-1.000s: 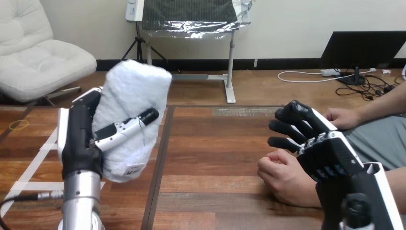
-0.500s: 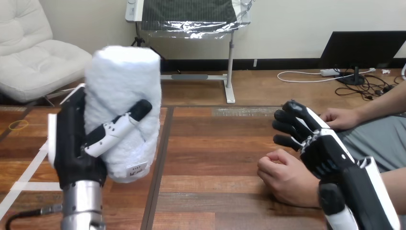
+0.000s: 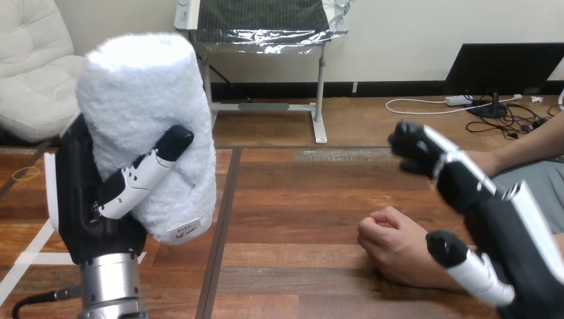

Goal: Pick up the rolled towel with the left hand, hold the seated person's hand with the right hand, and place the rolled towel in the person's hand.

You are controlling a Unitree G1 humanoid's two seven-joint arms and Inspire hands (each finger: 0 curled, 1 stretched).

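The rolled towel [image 3: 143, 100] is white and fluffy and stands upright, raised at the view's left. My left hand [image 3: 83, 199] is shut on it from behind, with the thumb laid across its front. The person's hand [image 3: 392, 242] rests on the table at lower right as a loose fist. My right hand [image 3: 465, 189] hovers just right of and above that fist, turned on edge, its fingers [image 3: 414, 145] slightly bent and its thumb [image 3: 465, 267] spread wide below. It is apart from the fist and holds nothing.
The person's other hand [image 3: 489, 161] lies further back at the right, partly hidden behind my right hand. White tape lines [image 3: 30, 249] cross the wooden table [image 3: 292, 199] at the left. A yellow rubber band [image 3: 25, 173] lies near the left edge.
My left hand has raised the towel higher and nearer the camera. My right hand has rolled onto its edge and lifted, with its thumb now swung out below beside the person's fist.
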